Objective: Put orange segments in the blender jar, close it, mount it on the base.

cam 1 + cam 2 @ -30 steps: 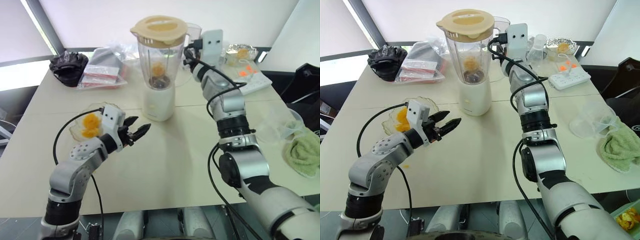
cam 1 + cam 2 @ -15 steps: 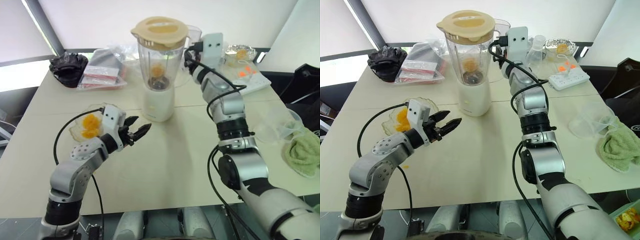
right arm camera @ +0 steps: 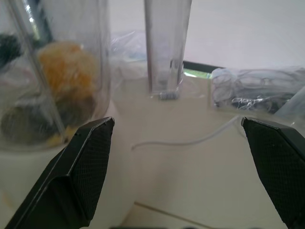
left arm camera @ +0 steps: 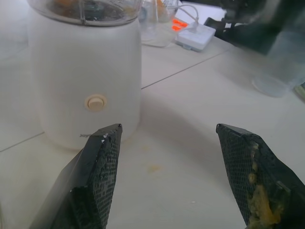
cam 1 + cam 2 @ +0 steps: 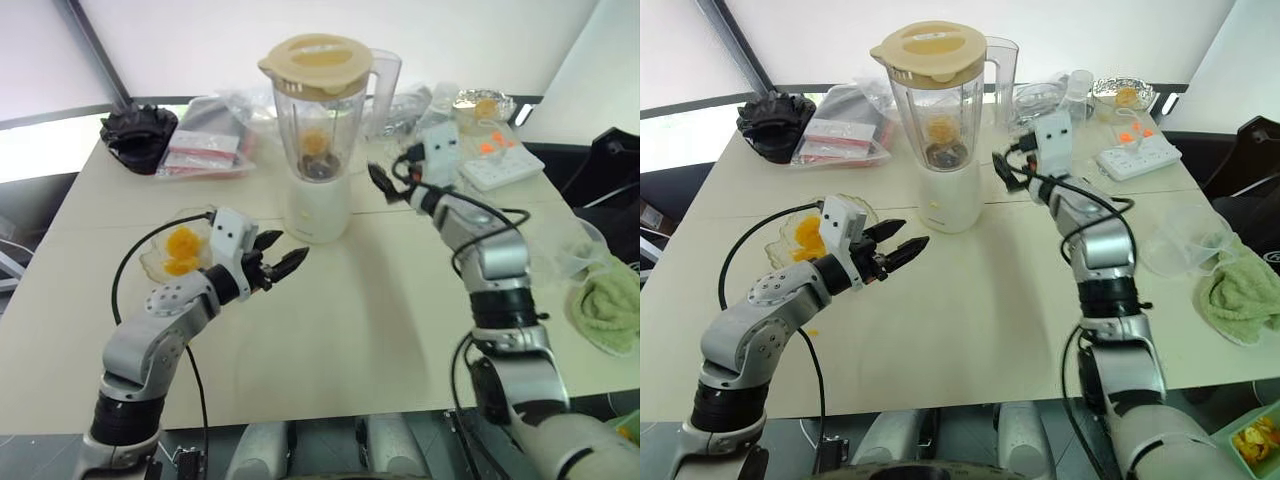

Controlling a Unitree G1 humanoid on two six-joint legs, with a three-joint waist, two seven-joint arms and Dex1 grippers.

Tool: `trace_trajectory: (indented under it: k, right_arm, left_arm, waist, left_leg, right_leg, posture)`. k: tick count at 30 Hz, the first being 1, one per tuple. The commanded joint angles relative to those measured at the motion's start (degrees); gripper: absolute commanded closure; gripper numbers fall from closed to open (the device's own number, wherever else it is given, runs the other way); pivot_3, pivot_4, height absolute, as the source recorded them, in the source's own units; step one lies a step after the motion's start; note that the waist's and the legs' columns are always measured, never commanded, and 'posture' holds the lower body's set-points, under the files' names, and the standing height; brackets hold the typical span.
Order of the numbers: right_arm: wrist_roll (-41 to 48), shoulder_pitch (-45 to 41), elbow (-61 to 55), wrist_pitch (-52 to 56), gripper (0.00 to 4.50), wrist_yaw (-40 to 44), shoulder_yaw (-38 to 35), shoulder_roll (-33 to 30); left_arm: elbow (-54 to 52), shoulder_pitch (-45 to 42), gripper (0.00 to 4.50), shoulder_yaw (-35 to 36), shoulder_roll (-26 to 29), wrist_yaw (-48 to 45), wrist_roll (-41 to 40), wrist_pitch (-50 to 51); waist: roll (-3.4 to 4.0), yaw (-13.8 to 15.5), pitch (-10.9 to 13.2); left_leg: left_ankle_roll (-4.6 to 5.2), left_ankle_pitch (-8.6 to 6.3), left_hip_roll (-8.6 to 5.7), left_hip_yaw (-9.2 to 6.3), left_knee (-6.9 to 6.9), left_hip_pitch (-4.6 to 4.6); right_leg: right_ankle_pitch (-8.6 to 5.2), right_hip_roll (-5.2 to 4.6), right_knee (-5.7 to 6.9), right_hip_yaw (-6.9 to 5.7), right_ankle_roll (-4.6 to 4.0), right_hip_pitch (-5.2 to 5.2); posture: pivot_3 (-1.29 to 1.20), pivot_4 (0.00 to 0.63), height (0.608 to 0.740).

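Blender jar (image 5: 322,110) upright on base (image 5: 317,207), lidded, handle seemingly rearward-right.

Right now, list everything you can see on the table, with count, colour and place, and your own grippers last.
blender jar: one, clear, cream lid, on base, table centre-back
base: one, white, under jar
orange segments: a few, orange, inside jar
glass dish: one, clear, holding orange pieces, left
bags: several, clear, back left
black bundle: one, back left
power strip: one, white, back right
measuring jug: one, frosted, right
towel: one, green, right edge
left gripper: open, before base
right gripper: open, beside jar
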Motion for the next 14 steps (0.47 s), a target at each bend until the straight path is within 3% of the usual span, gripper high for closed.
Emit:
trace_trajectory:
  k: [1, 7, 9, 14]
  right_arm:
    - [4.3, 2.3, -9.2, 0.1, 0.08, 10.2, -0.4, -6.1]
    - [12.6, 7.2, -18.6, 4.3, 0.08, 22.9, -2.5, -16.3]
    - [17.3, 10.2, -22.1, 7.1, 0.08, 26.6, -6.7, -20.2]
    - [23.9, 12.8, -27.1, 11.9, 0.08, 27.7, -10.4, -23.6]
  left_arm:
    - [-0.7, -0.3, 1.24, 2.0, 1.1, -0.7, 0.0, -1.9]
    - [-2.1, 2.2, 1.24, 5.4, 2.4, 0.3, -0.3, -2.9]
    - [-3.7, 3.8, 1.24, 6.2, 1.9, 2.5, 1.0, -3.6]
    - [-4.2, 4.7, 1.24, 10.3, 3.0, 2.7, -0.8, -3.9]
  waist:
    - [0.0, 0.0, 0.0]
    - [-0.04, -0.3, 0.0]
    - [-0.07, 0.1, 0.0]
    - [-0.13, 0.4, 0.1]
  left_leg:
    - [0.0, 0.0, 0.0, 0.0, 0.0, 0.0]
    - [0.03, -0.02, 0.08, 0.0, -0.02, 0.02]
    - [0.03, -0.02, 0.09, -0.01, -0.02, 0.04]
    - [0.03, -0.02, 0.16, -0.04, 0.1, -0.17]
  right_leg:
    - [0.0, 0.0, -0.01, 0.0, 0.0, 0.0]
    - [-0.01, 0.05, -0.06, 0.0, 0.0, 0.0]
    - [-0.01, 0.05, -0.08, -0.01, 0.0, 0.04]
    - [0.0, 0.0, -0.45, -0.04, 0.01, 0.11]
  posture:
    - [0.0, 0.15, 0.74]
    - [0.0, 0.15, 0.74]
    - [0.0, 0.15, 0.74]
    - [0.0, 0.15, 0.74]
